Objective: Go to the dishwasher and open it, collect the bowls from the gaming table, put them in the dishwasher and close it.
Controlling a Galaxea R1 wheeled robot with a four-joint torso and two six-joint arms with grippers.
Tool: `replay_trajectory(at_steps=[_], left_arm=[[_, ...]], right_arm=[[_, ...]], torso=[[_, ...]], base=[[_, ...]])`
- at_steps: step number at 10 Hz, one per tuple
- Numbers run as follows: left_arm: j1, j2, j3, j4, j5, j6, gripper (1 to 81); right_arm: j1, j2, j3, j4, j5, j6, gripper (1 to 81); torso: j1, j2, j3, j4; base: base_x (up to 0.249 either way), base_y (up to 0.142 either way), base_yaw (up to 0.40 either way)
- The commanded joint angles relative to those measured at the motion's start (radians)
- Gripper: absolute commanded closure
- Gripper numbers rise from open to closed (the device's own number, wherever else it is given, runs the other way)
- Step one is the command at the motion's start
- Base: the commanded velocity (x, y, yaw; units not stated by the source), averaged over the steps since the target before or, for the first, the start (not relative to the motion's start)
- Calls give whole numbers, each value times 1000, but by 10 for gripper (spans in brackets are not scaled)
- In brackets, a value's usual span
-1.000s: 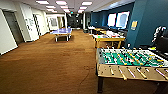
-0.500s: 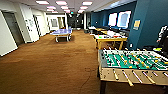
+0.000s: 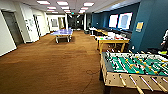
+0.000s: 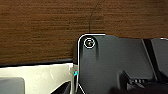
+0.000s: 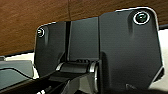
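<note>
Robot rolls thru an open rec room w/ brown carpet (image 3: 50, 67). Foosball table (image 3: 135, 67) sits close at approx 4 o'clock; the yellow-edged gaming table (image 3: 112, 40) stands farther off at approx 1 o'clock, items on top too blurred to ID as bowls. A blue ping-pong table (image 3: 62, 32) lies approx 11 o'clock. A person's arm at far right edge. No dishwasher in sight, so most of the job looks undone. Claws: can't tell if apart or together on either arm.

Foosball table (image 3: 135, 67) near right, green pitch, rods with handles. Blue ping-pong table (image 3: 62, 32) far across brown carpet (image 3: 50, 65). Thin dark cable (image 3: 89, 75) on carpet beside foosball table. Person (image 3: 165, 40) at right edge, partly cut off.
</note>
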Motion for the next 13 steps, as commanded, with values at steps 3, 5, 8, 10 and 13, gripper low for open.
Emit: replay_trajectory(at_steps=[3,5,8,10,13], left_arm=[[-42,18,10,-2,45,4,10],[-42,20,10,-2,45,4,10],[-42,20,10,-1,45,4,10],[-42,20,10,-1,45,4,10],[-42,20,10,-2,45,4,10]], right_arm=[[50,-31,-13,9,-59,-4,10],[51,-31,-13,9,-59,-4,10],[50,-30,-13,11,-59,-2,10],[51,-30,-13,11,-59,-2,10],[50,-30,-13,9,-48,-2,10]], torso=[[0,0,0,0],[0,0,0,0],[0,0,0,0],[0,0,0,0],[0,0,0,0]], base=[[197,0,0],[197,0,0],[199,0,0],[220,0,0],[223,0,0]])
